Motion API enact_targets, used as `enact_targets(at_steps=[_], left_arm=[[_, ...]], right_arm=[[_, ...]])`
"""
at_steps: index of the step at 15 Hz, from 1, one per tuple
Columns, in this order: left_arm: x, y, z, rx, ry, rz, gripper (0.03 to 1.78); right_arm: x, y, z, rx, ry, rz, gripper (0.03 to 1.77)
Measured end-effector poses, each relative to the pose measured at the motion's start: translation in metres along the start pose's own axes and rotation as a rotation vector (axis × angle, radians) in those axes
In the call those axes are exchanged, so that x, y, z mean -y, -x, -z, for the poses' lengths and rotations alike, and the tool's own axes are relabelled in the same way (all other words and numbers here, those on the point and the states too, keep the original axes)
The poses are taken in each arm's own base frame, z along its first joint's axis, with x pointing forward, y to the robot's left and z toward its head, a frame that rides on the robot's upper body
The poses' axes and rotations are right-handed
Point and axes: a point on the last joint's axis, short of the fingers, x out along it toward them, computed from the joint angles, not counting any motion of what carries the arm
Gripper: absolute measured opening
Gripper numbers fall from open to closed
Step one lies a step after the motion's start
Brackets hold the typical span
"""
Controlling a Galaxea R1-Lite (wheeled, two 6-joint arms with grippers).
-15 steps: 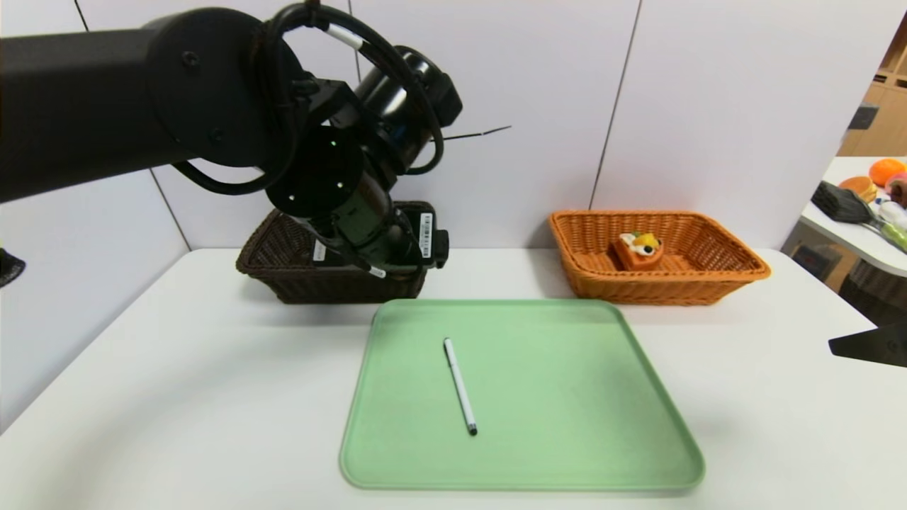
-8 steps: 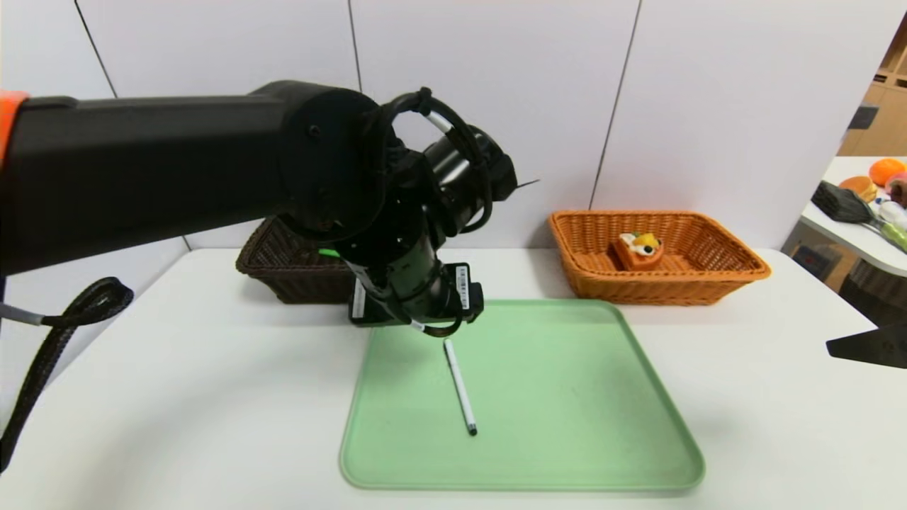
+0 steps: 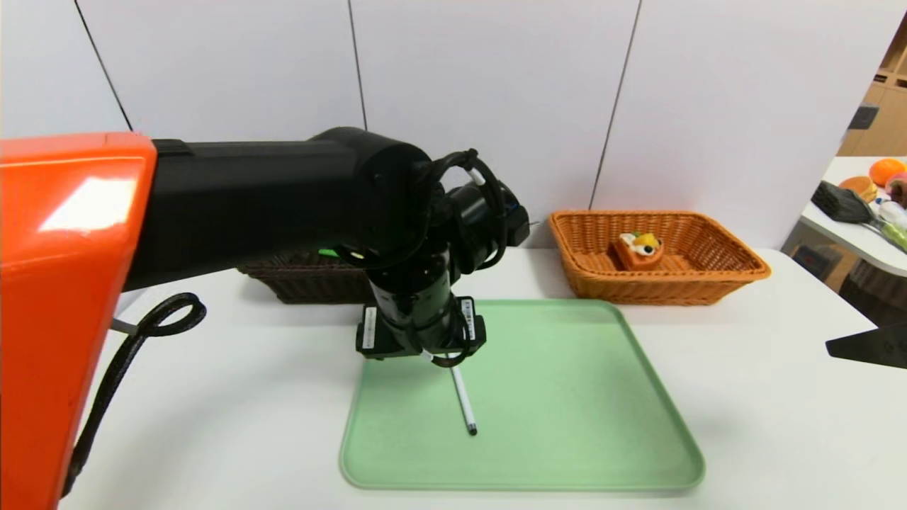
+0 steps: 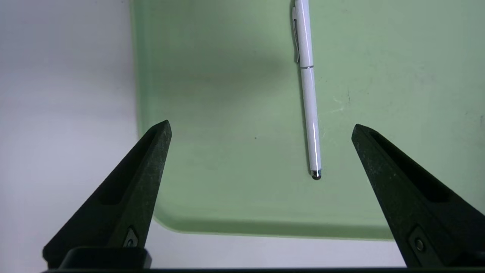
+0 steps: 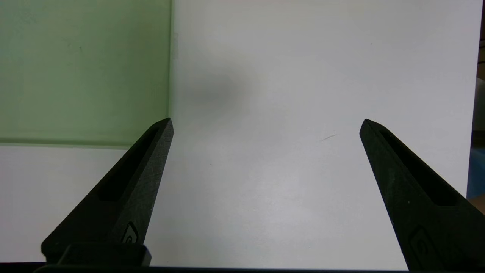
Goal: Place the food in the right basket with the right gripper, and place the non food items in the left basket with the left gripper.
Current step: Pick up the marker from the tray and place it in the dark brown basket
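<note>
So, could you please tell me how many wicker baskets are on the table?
2: the orange-tan basket at the back right, the dark brown basket at the back left, mostly hidden behind the left arm.

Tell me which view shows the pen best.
Left wrist view: nearly the whole pen lies unobstructed on the tray, clip and tip clear. Head view shows only its lower half, the rest hidden behind the left end effector. Right wrist view shows no pen.

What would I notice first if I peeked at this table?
Probably the big black-and-orange left arm, with its left gripper hanging jaws wide open over a white pen on the green tray. Next, the little cake sitting in the orange basket at the back right.
</note>
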Motion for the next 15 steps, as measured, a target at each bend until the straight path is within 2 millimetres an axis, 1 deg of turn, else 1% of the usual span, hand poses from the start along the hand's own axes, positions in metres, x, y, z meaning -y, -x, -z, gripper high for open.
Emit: enact_targets(at_steps=[3,9,15], left_arm=[[0.006,-0.012,0.001,-0.003,0.024,-0.004,1.69],[0.012,-0.026,0.005,-0.024,0.025,-0.023,1.69],[0.020,-0.045,0.008,-0.034,0.021,-0.035,1.69]], right_arm=[[0.000,0.000,0.001,-0.005,0.000,0.001,1.70],[0.000,-0.001,0.003,-0.007,0.001,0.001,1.70],[0.000,0.000,0.003,-0.006,0.001,0.001,1.70]])
